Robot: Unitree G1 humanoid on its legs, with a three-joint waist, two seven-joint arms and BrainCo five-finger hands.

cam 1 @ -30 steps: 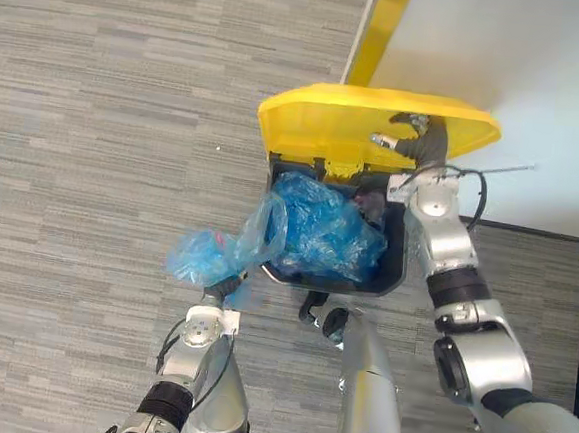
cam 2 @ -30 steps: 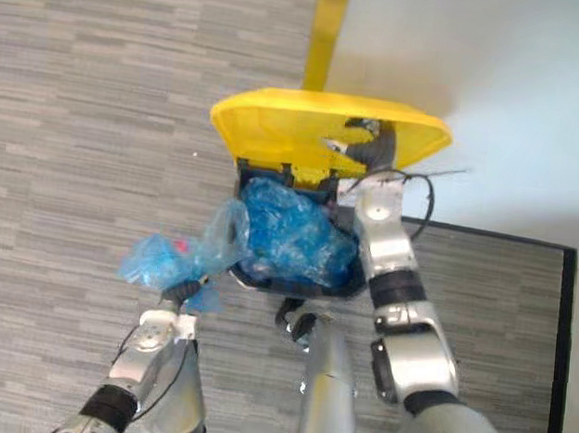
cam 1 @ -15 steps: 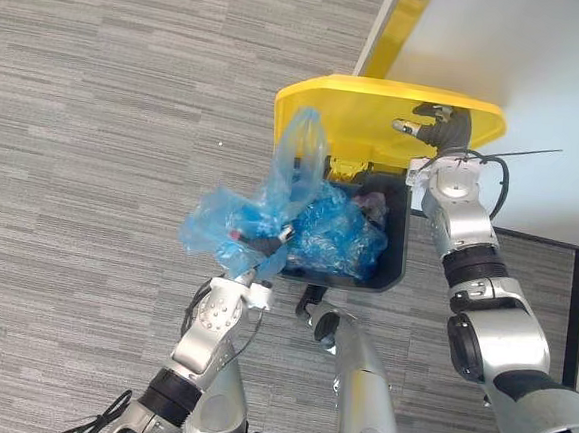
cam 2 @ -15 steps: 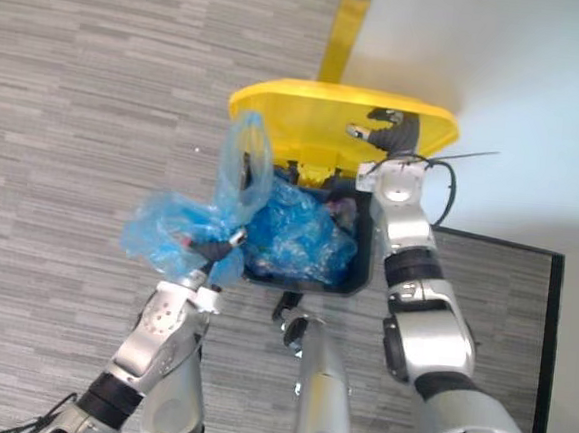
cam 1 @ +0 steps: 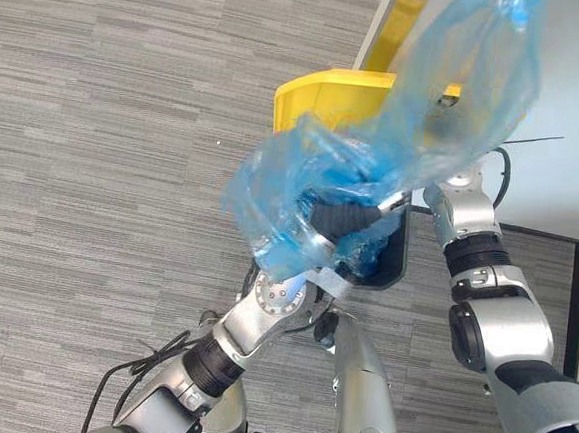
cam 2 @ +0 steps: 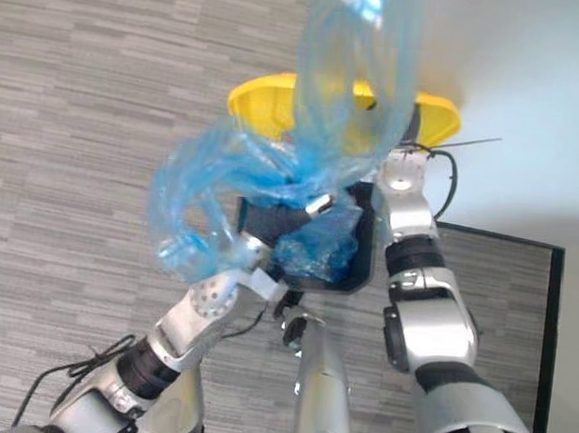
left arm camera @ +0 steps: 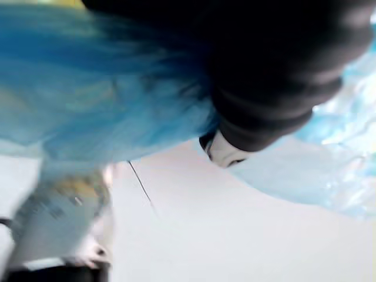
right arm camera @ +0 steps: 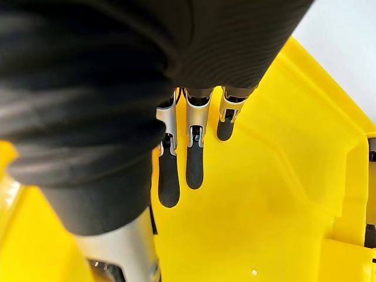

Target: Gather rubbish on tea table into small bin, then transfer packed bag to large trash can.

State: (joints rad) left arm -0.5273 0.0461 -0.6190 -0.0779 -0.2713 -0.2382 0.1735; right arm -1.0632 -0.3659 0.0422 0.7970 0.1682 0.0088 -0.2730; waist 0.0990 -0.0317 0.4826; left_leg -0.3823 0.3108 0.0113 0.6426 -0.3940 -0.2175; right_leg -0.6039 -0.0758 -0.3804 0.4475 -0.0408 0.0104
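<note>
We are carrying the bag [cam 1: 289, 191] on our left hand [cam 1: 345, 219], grip hidden, directly above the trash can [cam 1: 395, 269], our right hand [right arm camera: 194, 158] lying flat against its lid [right arm camera: 270, 170].

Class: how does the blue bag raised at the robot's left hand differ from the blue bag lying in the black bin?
The raised bag is up in the air around the left hand; the bag in the bin lies inside the black bin. The raised bag is spread wide and see-through, the yellow lid showing behind it; the bag in the bin is crumpled, deeper blue. Both are thin blue plastic.
</note>
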